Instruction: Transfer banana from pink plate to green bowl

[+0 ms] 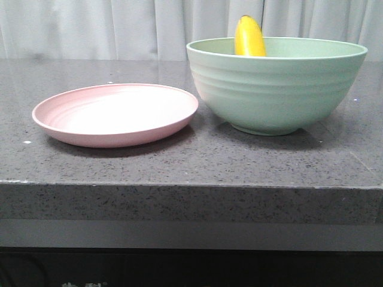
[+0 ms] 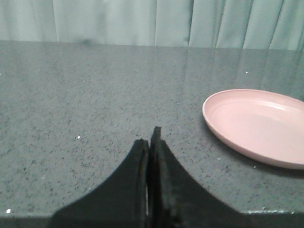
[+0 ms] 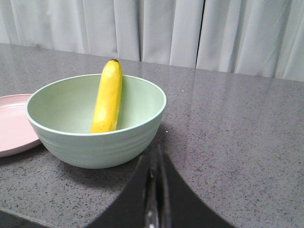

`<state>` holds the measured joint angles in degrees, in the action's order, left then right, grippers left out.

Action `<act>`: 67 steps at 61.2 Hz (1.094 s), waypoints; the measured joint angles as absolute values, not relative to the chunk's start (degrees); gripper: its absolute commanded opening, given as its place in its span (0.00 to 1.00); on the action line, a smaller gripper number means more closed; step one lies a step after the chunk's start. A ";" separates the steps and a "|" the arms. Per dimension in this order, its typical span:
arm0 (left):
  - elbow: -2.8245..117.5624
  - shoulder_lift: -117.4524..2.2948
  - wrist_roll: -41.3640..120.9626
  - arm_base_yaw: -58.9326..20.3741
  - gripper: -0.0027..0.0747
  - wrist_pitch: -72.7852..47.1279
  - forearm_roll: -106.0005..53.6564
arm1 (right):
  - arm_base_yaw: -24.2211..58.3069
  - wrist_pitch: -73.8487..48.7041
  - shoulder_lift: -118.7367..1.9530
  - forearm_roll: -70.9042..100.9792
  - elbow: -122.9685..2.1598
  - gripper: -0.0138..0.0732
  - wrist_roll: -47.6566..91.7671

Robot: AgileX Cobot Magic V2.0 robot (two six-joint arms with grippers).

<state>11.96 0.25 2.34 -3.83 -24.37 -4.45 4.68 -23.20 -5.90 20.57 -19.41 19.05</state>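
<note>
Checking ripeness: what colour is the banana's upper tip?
Dark brownish-black tip on the yellow banana; clearest in the right wrist view.
</note>
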 measured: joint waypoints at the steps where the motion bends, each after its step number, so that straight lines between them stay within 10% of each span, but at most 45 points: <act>1: 11.08 0.39 2.34 -3.60 0.01 -24.27 -4.45 | 4.68 -23.20 -5.90 20.57 -19.41 0.09 19.05; 67: -0.24 0.39 2.34 -2.14 0.01 -11.55 -4.36 | 4.68 -23.20 -5.85 20.65 -19.27 0.09 19.05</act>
<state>-0.24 0.39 2.34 -2.14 -11.55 -4.36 4.68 -23.20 -5.85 20.65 -19.27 19.05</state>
